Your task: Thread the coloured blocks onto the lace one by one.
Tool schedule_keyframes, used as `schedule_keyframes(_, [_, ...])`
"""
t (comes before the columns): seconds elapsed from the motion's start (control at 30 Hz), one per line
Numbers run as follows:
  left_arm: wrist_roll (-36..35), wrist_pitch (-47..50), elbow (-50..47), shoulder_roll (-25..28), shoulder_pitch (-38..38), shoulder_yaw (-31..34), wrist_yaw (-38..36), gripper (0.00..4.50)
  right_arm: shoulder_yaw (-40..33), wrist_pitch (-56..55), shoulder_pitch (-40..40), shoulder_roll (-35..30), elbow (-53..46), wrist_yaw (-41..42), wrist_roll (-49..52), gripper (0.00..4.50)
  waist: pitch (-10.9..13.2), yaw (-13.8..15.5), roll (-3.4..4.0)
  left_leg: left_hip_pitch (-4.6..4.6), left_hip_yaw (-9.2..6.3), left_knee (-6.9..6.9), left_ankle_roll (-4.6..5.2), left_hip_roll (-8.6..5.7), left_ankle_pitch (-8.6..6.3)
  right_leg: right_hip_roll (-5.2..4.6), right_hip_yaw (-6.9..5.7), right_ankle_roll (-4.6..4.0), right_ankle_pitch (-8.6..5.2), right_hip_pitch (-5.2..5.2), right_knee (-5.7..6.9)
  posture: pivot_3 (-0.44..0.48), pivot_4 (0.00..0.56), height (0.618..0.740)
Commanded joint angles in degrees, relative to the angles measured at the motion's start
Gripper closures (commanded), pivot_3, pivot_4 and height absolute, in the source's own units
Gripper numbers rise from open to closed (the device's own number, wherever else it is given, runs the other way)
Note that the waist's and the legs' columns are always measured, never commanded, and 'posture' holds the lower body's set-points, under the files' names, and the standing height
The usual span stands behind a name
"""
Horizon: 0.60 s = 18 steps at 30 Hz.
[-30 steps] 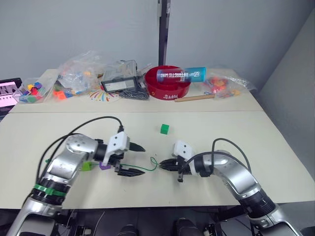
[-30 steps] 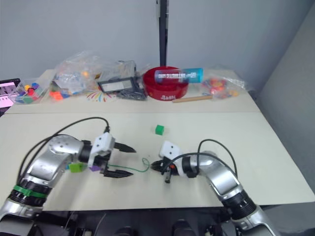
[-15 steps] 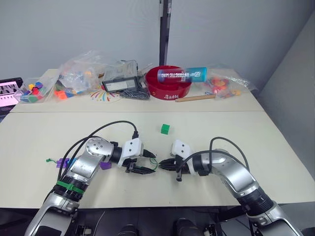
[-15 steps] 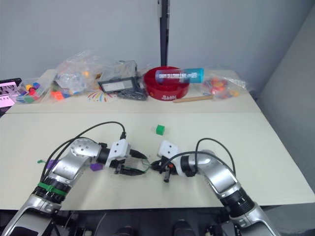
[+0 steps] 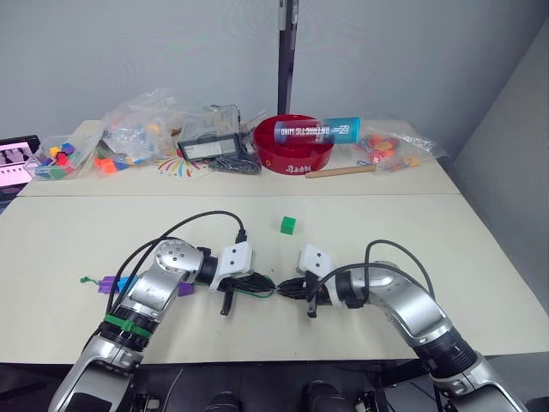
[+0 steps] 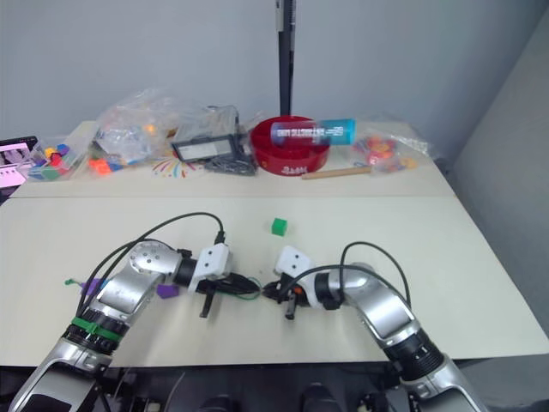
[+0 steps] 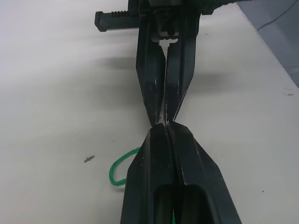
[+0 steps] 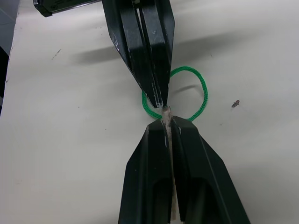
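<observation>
Lace pinched tip to tip between both end effectors

Lace (image 8: pixel 202 93) lies mid-worktop (image 5: pixel 480 249), its pale tip clamped in the closed right end effector (image 5: pixel 281 289). The left end effector (image 5: pixel 269 282) meets it nose to nose, fingers pressed together on the green string, which curls in a small loop beside them. A dark green block (image 5: pixel 286 225) sits apart, farther back. Purple blocks (image 5: pixel 108 283) and a blue one rest near the left forearm, another purple block (image 5: pixel 185 289) beside it.
</observation>
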Motion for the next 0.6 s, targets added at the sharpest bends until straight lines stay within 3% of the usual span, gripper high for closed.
schedule_keyframes(0.03, [-0.65, -0.02, -0.78, 0.6, -0.54, 0.58, -0.48, 4.46, -0.31, -0.05, -0.05, -0.37, -2.07, 0.05, 0.11, 4.5, 0.0, 0.01, 0.0, 0.0, 0.0, 0.0, 0.0, 0.0, 0.0, 0.0, 0.0, 0.0, 0.0, 0.0, 0.0, 0.0, 0.15, 0.731])
schedule_keyframes(0.23, [-1.9, 2.33, -1.99, 0.79, -1.32, 2.21, 0.06, 4.46, 0.85, 0.18, 0.89, -2.46, -1.36, 0.27, -1.63, 4.5, 0.0, 0.05, 0.0, -0.01, 0.0, 0.0, 0.0, -0.01, 0.0, 0.0, 0.0, 0.0, 0.0, 0.0, 0.0, 0.0, 0.15, 0.731])
schedule_keyframes(0.37, [-1.43, 2.18, -2.87, 1.72, -1.13, 2.17, -0.71, 3.35, 1.32, 0.87, 1.77, -3.04, -1.92, 0.58, -1.79, 4.5, 0.0, -0.07, 0.0, 0.01, 0.0, 0.0, 0.0, 0.0, 0.0, 0.01, 0.0, 0.0, 0.0, 0.0, 0.0, 0.0, 0.15, 0.731])
schedule_keyframes(0.6, [0.93, -0.94, -3.17, 2.49, -0.43, 0.83, -0.38, 0.98, 2.15, 0.76, 2.45, -2.16, 0.67, -0.73, -3.13, 4.5, 0.0, -0.08, 0.0, 0.05, 0.0, 0.0, 0.0, 0.01, 0.0, 0.01, 0.0, 0.0, 0.0, 0.03, 0.0, 0.0, 0.15, 0.731])
